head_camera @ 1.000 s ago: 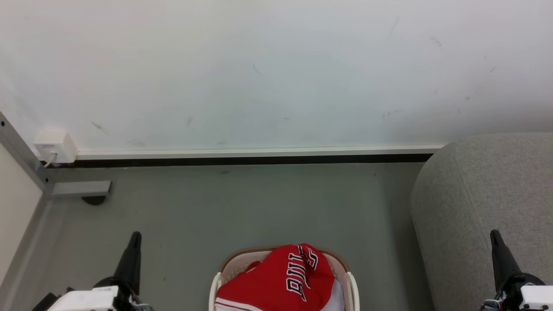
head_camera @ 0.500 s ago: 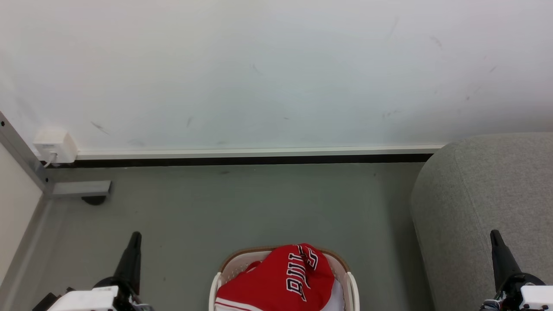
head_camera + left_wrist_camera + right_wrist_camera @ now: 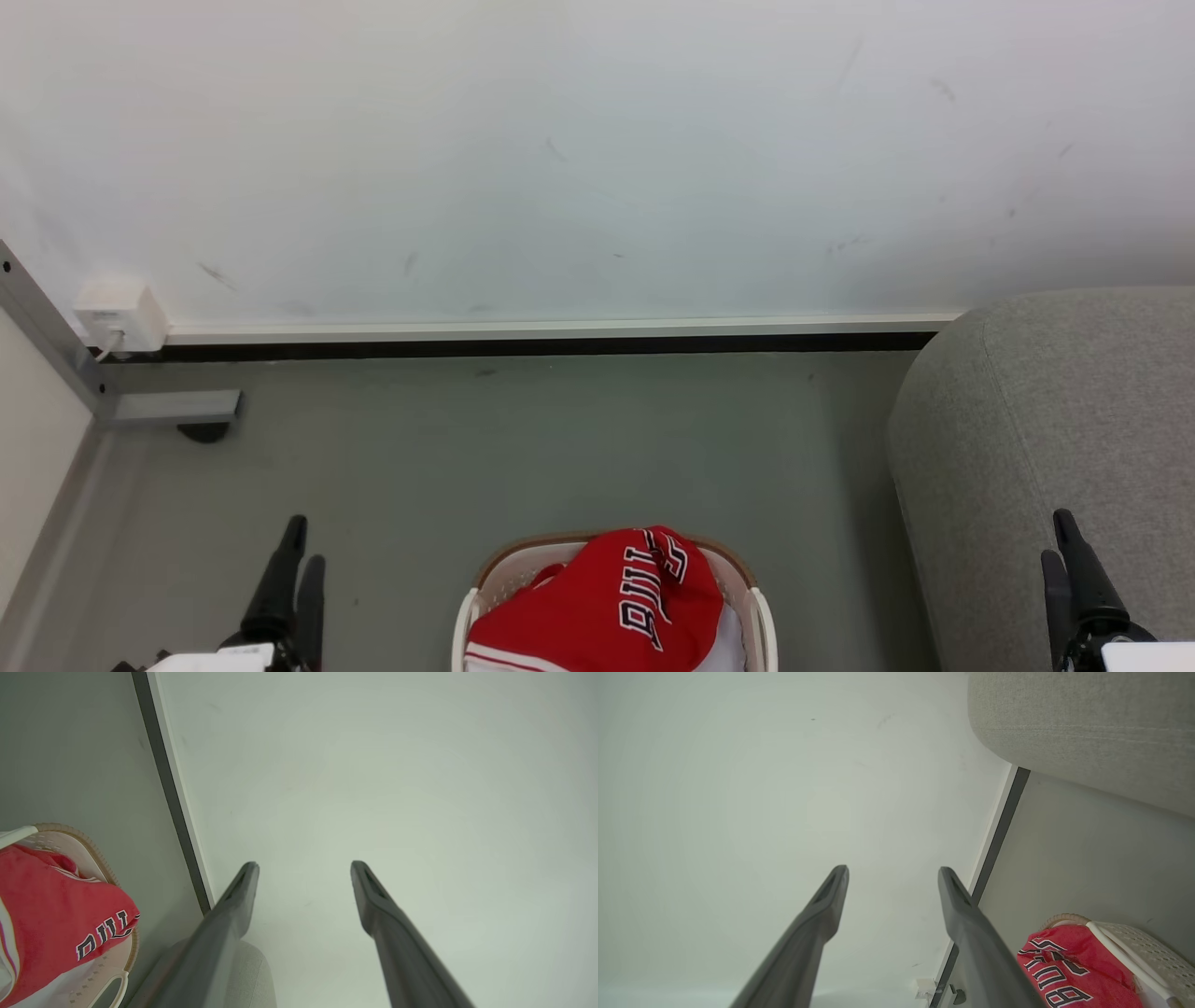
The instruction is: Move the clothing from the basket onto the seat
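A red jersey [image 3: 607, 607] with black-and-white lettering is heaped in the cream-white basket [image 3: 495, 581] on the floor at the bottom centre. The grey seat [image 3: 1046, 411] stands to the basket's right. My left gripper [image 3: 306, 543] hangs over the floor left of the basket, and my right gripper [image 3: 1054, 535] is in front of the seat's side. Both are well apart from the clothing. In the left wrist view the left gripper [image 3: 303, 865] is open and empty, with the jersey [image 3: 51, 914] and basket [image 3: 96, 849] at the left. The right gripper [image 3: 893, 871] is also open, beside the jersey [image 3: 1069, 970], basket [image 3: 1139, 952] and seat [image 3: 1087, 732].
A white wall with a dark baseboard [image 3: 560, 343] runs behind the grey floor. A white socket box [image 3: 119, 317] and a metal frame foot [image 3: 173, 408] sit at the far left corner. Open floor lies between basket and wall.
Each gripper now shows two fingers set apart where one dark finger showed before, and both sit slightly lower in the head view. Basket, jersey and seat have not moved.
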You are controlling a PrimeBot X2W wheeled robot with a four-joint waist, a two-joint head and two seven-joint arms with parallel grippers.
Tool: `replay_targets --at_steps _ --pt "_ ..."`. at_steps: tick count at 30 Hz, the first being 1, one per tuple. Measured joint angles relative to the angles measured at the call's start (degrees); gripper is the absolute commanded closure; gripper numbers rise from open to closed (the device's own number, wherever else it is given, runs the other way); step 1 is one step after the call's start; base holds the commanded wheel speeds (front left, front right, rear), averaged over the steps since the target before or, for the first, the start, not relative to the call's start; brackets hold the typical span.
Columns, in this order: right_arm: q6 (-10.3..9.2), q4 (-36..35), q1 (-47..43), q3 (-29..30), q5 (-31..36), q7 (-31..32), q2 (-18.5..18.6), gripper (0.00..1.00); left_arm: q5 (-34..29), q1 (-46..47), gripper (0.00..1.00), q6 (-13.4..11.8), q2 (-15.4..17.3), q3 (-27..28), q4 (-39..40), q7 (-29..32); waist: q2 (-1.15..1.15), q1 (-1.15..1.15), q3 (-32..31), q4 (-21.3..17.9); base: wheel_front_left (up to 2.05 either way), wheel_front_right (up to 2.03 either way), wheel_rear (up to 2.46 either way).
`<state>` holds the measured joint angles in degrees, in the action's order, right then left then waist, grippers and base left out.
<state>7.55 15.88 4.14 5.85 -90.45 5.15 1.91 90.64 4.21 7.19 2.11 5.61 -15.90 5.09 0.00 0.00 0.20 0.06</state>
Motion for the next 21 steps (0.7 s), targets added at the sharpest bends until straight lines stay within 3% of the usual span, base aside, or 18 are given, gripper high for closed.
replay_targets --at_steps 8,21 --pt "0.0 -1.36 -0.05 -1.36 10.31 -2.25 0.04 0.0 -5.94 0.0 0.0 -0.67 0.01 -0.38 0.48 -2.21 0.0 0.0 0.04 0.16 0.0 0.0 0.0" --pt "0.0 -3.31 -0.26 -5.24 27.18 -5.32 1.45 0.0 -21.82 -0.24 0.0 -3.07 0.05 -2.63 3.13 -5.34 0.0 0.0 0.11 0.49 0.0 0.0 0.0"
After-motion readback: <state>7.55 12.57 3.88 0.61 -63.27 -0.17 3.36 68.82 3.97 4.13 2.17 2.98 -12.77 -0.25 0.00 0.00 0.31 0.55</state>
